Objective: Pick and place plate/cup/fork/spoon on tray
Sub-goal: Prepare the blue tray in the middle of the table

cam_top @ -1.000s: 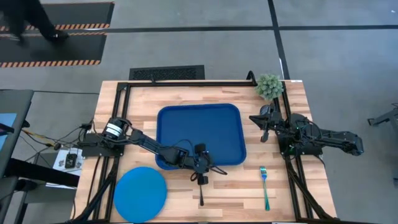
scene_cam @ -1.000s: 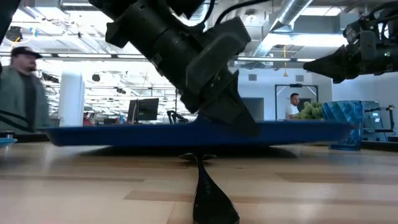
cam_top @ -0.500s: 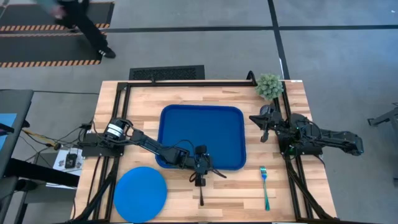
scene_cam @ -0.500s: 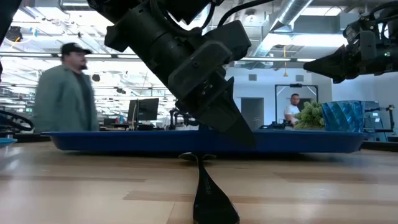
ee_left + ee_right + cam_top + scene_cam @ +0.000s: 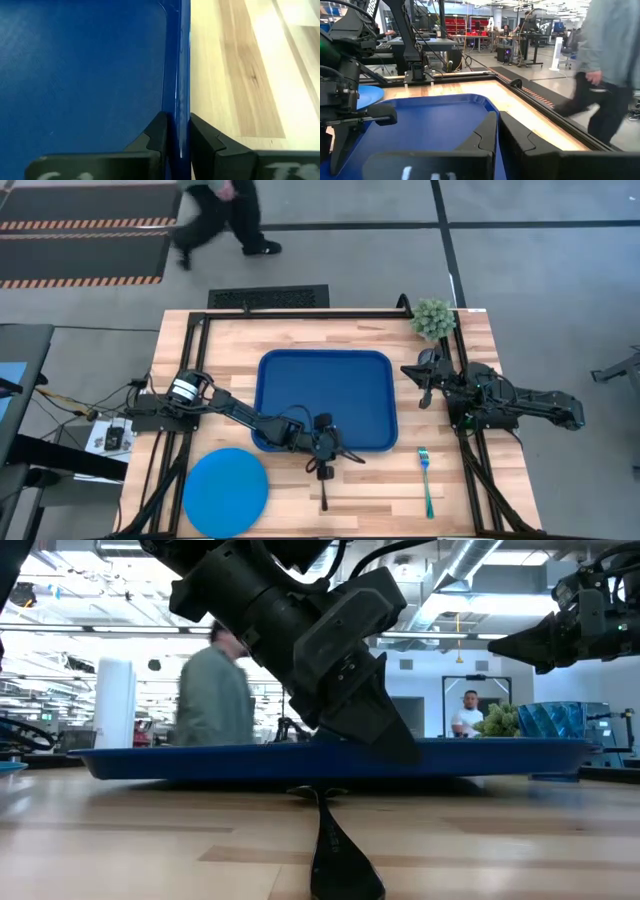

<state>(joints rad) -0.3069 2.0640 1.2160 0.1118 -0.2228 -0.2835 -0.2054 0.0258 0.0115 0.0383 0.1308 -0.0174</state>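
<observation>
The dark-blue tray lies mid-table. My left gripper is shut on its near rim, also in the left wrist view. The bright-blue plate lies flat at the near left. The dark spoon lies just near of the tray, its handle toward the near edge. The teal fork lies at the near right. The cup stands behind the tray's right end; the right arm hides it from above. My right gripper is shut and empty, raised right of the tray. My left gripper pinches the tray's near rim, about midway along it, one finger inside the tray and one outside. The fingers slant down from the near left. The tray's near side is held a little up off the table.
A small green plant stands at the far right corner. A black frame runs along the table's far and side edges. A person walks across the floor beyond the table.
The tray has slid a little toward the table's right edge with my left gripper on its rim. A person has walked from left to right behind the table.
</observation>
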